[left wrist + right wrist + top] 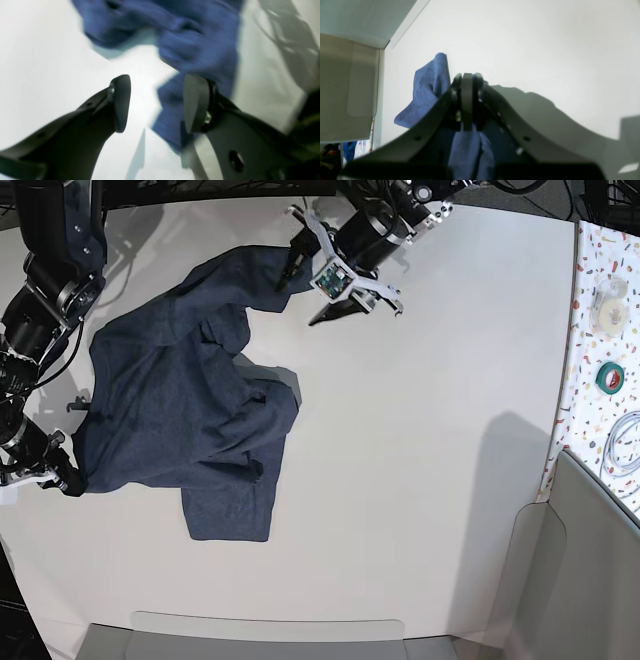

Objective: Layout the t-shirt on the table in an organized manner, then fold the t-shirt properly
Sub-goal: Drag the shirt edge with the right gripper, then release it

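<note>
Lying crumpled across left half of table (430, 480) in base view, t-shirt (180, 430) shows folds and one flap hanging toward near edge. Your right gripper (467, 82) — fingers pressed together, pinching shirt hem at table's left edge. Your left gripper (156, 102) — fingers spread, nothing between them, poised beside shirt's far corner. Wrist view blurred.

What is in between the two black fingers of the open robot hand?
Mostly bare white table shows between the open left gripper fingers in the left wrist view, with an edge of the blue t-shirt poking in beside one finger.
</note>
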You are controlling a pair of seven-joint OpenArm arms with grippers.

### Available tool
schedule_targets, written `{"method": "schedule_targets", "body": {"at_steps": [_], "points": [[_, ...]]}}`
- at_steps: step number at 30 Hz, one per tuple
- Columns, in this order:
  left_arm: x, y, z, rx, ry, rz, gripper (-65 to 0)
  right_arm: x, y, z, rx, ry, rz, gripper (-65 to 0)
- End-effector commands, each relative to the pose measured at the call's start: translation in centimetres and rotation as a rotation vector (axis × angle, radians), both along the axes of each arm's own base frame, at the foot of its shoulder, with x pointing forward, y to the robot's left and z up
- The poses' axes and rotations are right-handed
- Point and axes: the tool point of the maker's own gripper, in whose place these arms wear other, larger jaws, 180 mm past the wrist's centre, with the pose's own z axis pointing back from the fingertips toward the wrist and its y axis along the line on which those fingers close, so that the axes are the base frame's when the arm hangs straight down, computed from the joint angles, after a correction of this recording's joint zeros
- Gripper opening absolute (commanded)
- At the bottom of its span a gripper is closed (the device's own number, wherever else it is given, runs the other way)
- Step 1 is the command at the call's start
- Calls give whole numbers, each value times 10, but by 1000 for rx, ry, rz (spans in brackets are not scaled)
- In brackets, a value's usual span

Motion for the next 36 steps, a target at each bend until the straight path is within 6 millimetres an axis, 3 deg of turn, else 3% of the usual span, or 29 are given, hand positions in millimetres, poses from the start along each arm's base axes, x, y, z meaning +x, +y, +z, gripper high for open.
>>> {"method": "schedule_targets", "body": {"at_steps": [1, 4, 7, 11, 16, 21, 25, 27, 29, 31, 33, 36], "points": [[19, 13, 17, -19, -71, 66, -325, 10, -16, 31, -25, -81, -31, -650], [47, 44, 26, 1, -121, 184, -327, 11, -18, 36, -31, -91, -33, -650], [63, 65, 33, 14, -155, 249, -335, 6, -34, 46, -63, -80, -35, -648], [67, 72, 33, 24, -156, 265, -334, -7, -44, 41, -89, -24, -12, -476], [60, 73, 25, 30, -126, 267, -334, -45, -68, 18, -84, 47, -26, -243], [58, 73, 22, 35, -116, 266, -334, -96, -77, -9, 98, 38, -88, -168], [56, 68, 22, 24, -110, 261, -334, -124, -29, -44, 277, 62, -15, -168], [56, 66, 23, 12, -109, 264, -334, -130, -8, -51, 286, 62, 23, -168], [57, 67, 22, 17, -108, 267, -335, -135, 29, -59, 304, 52, 76, -168], [57, 68, 19, 23, -104, 270, -336, -133, 58, -53, 285, 18, 128, -177], [57, 68, 17, 26, -101, 266, -351, -131, 79, -44, 250, -11, 174, -226], [56, 65, 17, 18, -98, 267, -376, -125, 95, -20, 138, -68, 235, -404]]}}
